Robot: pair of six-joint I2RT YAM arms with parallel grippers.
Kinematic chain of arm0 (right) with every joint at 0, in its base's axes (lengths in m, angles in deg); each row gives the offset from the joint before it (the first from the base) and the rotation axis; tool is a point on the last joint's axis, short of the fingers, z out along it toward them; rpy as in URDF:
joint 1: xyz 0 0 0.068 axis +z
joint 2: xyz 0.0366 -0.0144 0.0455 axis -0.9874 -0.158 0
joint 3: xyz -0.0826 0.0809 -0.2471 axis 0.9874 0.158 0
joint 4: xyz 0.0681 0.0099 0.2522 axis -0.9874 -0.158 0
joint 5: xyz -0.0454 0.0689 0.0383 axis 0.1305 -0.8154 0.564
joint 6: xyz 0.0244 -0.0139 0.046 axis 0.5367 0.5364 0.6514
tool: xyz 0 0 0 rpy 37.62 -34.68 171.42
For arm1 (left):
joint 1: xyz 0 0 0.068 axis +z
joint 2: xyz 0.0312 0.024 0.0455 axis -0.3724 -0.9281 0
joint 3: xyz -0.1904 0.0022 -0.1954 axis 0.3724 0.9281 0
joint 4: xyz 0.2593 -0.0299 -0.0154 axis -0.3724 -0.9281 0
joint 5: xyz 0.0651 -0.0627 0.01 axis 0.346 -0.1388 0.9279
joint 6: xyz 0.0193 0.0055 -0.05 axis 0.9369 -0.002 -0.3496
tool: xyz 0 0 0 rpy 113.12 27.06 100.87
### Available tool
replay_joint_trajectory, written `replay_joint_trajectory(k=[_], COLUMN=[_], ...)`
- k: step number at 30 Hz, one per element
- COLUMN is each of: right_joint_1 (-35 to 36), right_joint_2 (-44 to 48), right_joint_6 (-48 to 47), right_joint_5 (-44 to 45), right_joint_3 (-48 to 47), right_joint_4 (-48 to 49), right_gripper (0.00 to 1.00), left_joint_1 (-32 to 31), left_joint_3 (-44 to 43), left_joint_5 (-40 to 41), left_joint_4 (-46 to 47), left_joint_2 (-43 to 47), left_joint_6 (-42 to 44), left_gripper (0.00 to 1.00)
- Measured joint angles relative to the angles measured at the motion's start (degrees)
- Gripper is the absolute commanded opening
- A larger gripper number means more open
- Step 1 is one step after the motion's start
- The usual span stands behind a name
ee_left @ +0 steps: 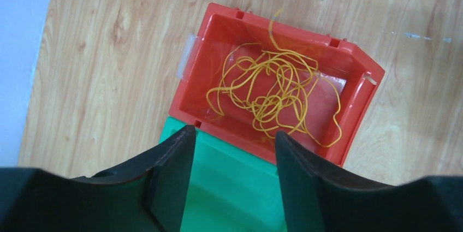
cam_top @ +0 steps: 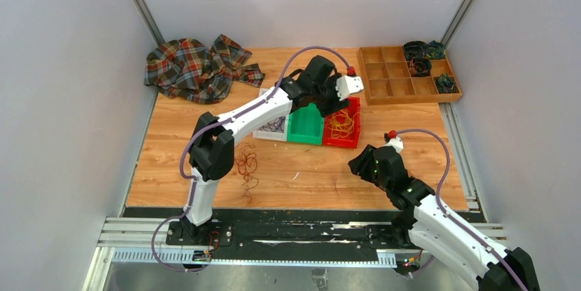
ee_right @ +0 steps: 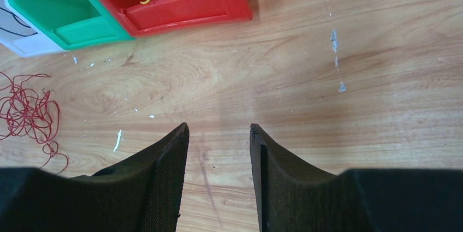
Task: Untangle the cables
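Where the worktop [cam_top: 301, 181] reaches its far left corner, a plaid cloth [cam_top: 195, 68] lies crumpled. Nearer the arms and a little to the right, the dark red cable [cam_top: 246, 162] sits loose on the bare wood in a small scribble of loops, apart from everything else.

Right of that, three bins stand side by side, touching. The white bin [cam_top: 268, 135] holds the purple cable [cam_top: 275, 125], though the left arm crosses over it and hides most of it. The green bin [cam_top: 305, 130] comes next; I can see nothing in the part that shows. The red bin [cam_top: 342, 142] holds the yellow cable [cam_top: 340, 124], spread in loose loops across its floor, with one strand running up over the right wall.

The left gripper [ee_left: 233, 132] hangs above the seam between the green and red bins, its fingers parted about halfway with nothing between them.

Further right and nearer, the right gripper [ee_right: 219, 126] hovers over bare wood, likewise about half open and empty.

At the far right corner a wooden tray [cam_top: 384, 89] with many compartments carries dark coiled bundles [cam_top: 419, 50] in its rightmost cells; I can't make out what they are.
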Motion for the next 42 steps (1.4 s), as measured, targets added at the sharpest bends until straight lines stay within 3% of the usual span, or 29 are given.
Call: replay_joint_trajectory(k=[6, 10, 12, 18, 23, 30, 37, 42], right_joint_1=[0.0, 0.0, 0.0, 0.07, 0.83, 2.03, 2.25, 2.27], right_joint_2=[0.48, 0.24, -0.31, -3.41, -6.32, -7.89, -8.72, -8.74], right_joint_6=[-0.02, -0.24, -0.35, -1.14, -2.29, -3.56, -3.8, -3.87], right_joint_5=[-0.07, -0.46, -0.66, -1.6, -2.36, -2.58, -2.56, -2.56], right_joint_3=[0.0, 0.0, 0.0, -0.31, -1.36, -2.58, -2.62, -2.67], right_joint_4=[0.72, 1.4, 1.64, 2.05, 2.6, 3.39, 3.41, 3.41], right_gripper=[0.45, 0.47, 0.49, 0.51, 0.5, 0.5, 0.49, 0.49], left_joint_1=[0.72, 4.68, 8.41, 25.35, 35.71, 43.36, 43.65, 43.78], left_joint_3=[-2.78, -2.25, 0.72, 20.57, 32.41, 41.38, 48.83, 49.59], left_joint_5=[0.74, -1.11, -1.68, -4.39, -6.75, -6.08, -1.57, 0.66], left_joint_4=[-5.4, -13.18, -15.89, -24.0, -29.2, -26.62, -16.9, -11.87], left_joint_2=[1.64, 6.88, 11.89, 33.14, 41.86, 40.13, 39.32, 34.99], left_joint_6=[2.97, 4.09, 5.16, 12.04, 17.49, 12.76, 1.99, -2.36], left_gripper=[0.95, 0.97, 0.98, 0.96, 0.92, 0.9, 0.89, 0.77])
